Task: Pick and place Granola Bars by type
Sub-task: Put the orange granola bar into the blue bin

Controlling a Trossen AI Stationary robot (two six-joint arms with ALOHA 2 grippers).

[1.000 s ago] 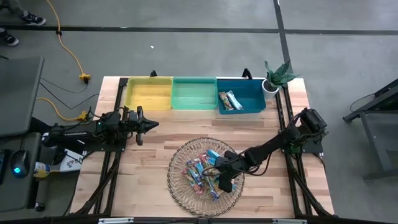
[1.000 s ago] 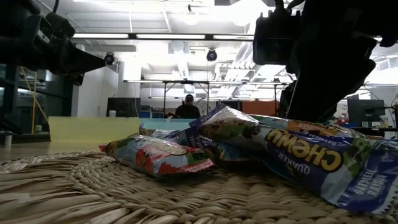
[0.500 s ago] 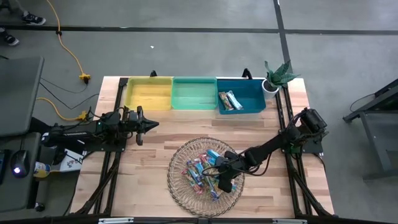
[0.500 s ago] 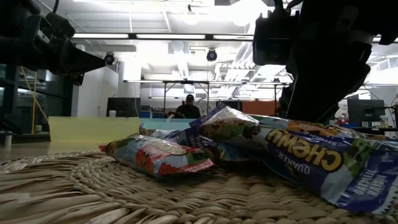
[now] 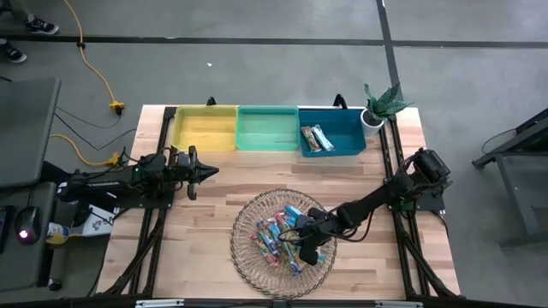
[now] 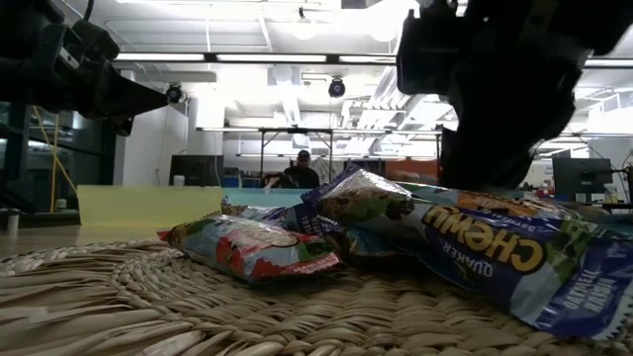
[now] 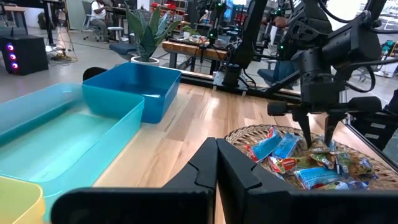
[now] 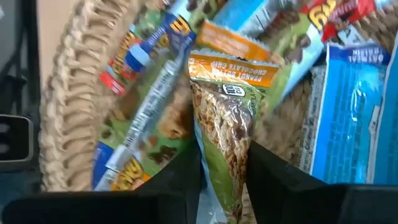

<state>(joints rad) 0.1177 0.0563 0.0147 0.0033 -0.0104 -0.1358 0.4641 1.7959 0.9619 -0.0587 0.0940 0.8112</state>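
Right tool is clamped on an orange-green granola bar in the basket, long axis along the fingers; grip is seen only in wrist view. Left tool is shut over the desk.

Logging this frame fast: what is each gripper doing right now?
Left gripper: shut, holding nothing, waiting above the table.
Right gripper: in the basket, closed on a granola bar with an orange-topped wrapper.

Bright overhead ceiling lights, soft shadows, wrapper glare, blurred close foreground.
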